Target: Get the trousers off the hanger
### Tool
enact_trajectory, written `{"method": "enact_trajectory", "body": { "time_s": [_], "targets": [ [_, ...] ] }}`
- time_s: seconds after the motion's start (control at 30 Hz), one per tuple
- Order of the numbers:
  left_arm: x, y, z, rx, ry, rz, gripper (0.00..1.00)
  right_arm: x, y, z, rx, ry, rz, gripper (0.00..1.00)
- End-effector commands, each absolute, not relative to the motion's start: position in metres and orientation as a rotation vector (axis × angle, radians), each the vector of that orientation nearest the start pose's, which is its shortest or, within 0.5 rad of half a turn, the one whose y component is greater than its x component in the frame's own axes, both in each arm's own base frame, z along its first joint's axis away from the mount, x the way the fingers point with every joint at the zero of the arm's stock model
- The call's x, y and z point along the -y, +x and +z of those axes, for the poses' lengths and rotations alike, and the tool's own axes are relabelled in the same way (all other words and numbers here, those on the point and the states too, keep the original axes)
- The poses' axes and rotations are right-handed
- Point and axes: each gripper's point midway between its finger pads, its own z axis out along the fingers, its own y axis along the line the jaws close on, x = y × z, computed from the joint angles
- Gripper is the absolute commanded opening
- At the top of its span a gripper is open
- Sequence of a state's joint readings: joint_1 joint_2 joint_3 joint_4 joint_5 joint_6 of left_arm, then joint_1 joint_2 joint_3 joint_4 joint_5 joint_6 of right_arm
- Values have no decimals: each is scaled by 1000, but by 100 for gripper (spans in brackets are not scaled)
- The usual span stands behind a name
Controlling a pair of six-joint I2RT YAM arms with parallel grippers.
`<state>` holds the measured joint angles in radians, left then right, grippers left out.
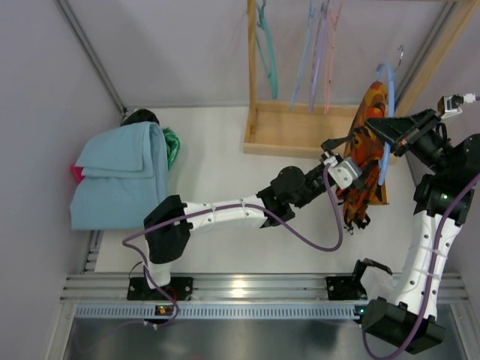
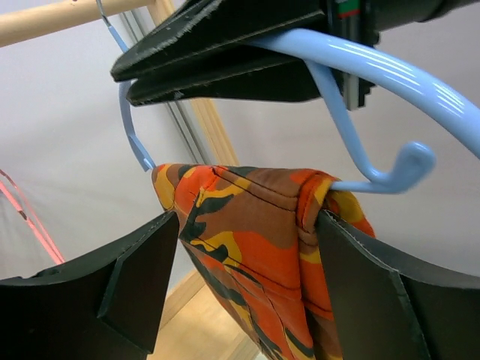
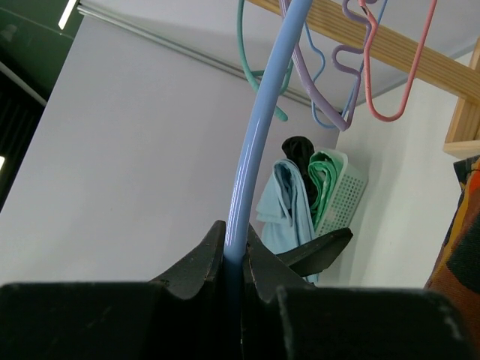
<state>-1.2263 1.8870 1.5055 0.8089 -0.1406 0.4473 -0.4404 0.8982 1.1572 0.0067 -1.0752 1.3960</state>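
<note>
Orange camouflage trousers (image 1: 365,154) hang folded over the bar of a light blue hanger (image 1: 388,120). My right gripper (image 1: 390,129) is shut on the hanger's arm and holds it up; the right wrist view shows the blue tube (image 3: 259,135) pinched between its jaws (image 3: 236,259). My left gripper (image 1: 351,166) is open, with its jaws either side of the trousers (image 2: 255,240) just below the hanger bar (image 2: 390,82). Its right finger (image 2: 375,285) touches the fabric; its left finger (image 2: 127,277) stands apart from it.
A wooden rack (image 1: 300,135) stands behind the trousers, and several coloured hangers (image 1: 266,45) hang on its rail. A heap of light blue cloth (image 1: 124,169) lies over a white basket (image 3: 341,195) at the left.
</note>
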Motion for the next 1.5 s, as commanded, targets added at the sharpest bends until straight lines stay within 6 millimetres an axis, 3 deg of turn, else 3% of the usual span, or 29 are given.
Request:
{"method": "enact_trajectory", "body": {
  "time_s": [0.0,0.1,0.37,0.73,1.17,1.33,1.47],
  "targets": [
    [537,249,429,-812,691,-600,79,-91,217,513,-1445,127,1321,0],
    [542,248,430,-802,706,-608,78,-91,216,515,-1438,127,1318,0],
    [554,248,410,-851,740,-651,77,-90,216,514,-1430,146,1313,0],
    [560,270,387,-915,735,-584,76,-92,213,518,-1438,138,1305,0],
    [549,305,351,-1025,751,-470,68,-92,213,523,-1435,136,1303,0],
    [547,305,335,-1041,783,-455,76,-91,213,529,-1426,130,1299,0],
    [546,298,340,-1021,801,-482,83,-90,214,533,-1415,137,1294,0]
  ]
}}
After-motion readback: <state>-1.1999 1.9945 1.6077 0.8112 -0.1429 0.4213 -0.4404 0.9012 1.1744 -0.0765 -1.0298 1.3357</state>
